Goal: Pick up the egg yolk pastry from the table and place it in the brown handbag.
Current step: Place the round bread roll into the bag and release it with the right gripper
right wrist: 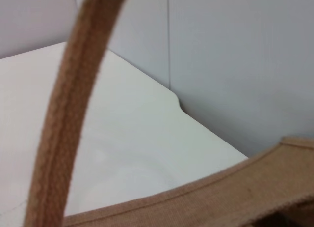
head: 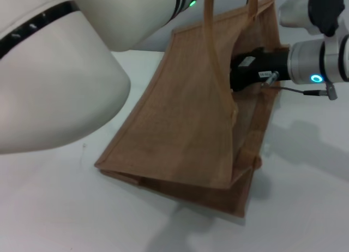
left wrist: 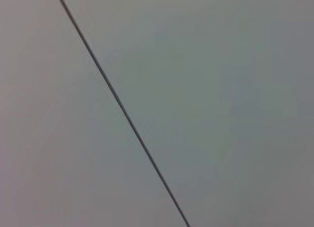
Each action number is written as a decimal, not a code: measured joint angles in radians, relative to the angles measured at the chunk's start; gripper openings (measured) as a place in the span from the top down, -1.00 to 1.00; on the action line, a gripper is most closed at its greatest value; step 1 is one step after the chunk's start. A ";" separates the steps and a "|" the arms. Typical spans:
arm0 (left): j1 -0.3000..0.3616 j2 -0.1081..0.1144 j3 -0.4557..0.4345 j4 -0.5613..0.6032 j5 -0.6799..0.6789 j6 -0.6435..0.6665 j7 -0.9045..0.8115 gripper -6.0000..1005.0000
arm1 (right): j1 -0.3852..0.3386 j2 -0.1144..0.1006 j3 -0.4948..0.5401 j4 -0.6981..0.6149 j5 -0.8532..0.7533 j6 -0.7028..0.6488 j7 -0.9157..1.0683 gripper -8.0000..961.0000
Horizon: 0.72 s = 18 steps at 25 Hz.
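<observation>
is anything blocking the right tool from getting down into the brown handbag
Nothing visible does. The right arm already reaches through the brown handbag's open mouth; its tool end is hidden behind the near wall and handle. The egg yolk pastry is not visible in any view.

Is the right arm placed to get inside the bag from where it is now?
Probably yes: the right tool already reaches through the bag's open mouth, between the handles, with nothing blocking it. The pastry isn't visible.
</observation>
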 joint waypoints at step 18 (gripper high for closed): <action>0.003 0.000 -0.007 -0.004 0.000 -0.012 0.000 0.78 | 0.009 0.002 0.007 0.029 0.005 0.032 0.008 -0.50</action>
